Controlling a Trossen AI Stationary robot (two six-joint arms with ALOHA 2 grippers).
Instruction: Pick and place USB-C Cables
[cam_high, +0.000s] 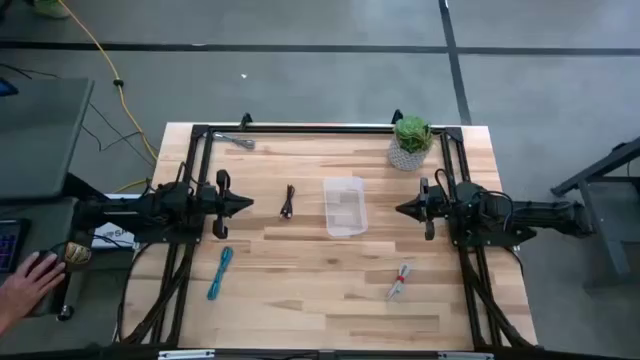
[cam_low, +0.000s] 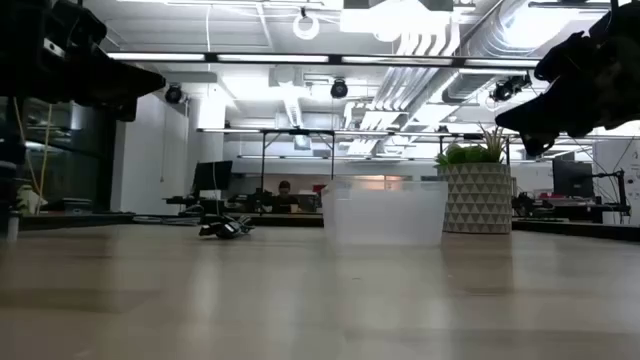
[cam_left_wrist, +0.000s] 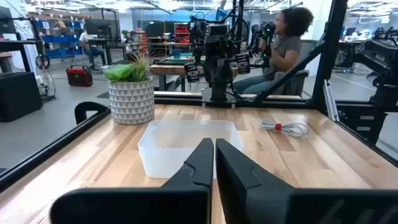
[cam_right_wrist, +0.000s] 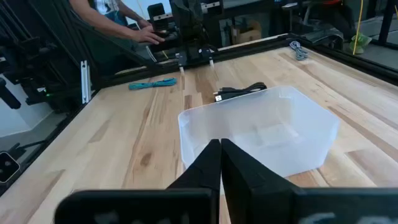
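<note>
**Both arms parked, four cables not yet collected**

The left gripper hangs above the table with its fingers pressed together, holding nothing. The teal-blue bundled cable lies near it, off to one side of its tips; the silvery grey bundled cable lies off the other side. The black bundled cable rests just ahead of those fingers, between them and the clear rectangular plastic tub. The red-and-white bundled cable lies to one side of the right gripper, also closed and empty.

No pick seems begun. Next, a gripper must spread and descend over one cable. Count: four cables, one tub, two grippers.
</note>
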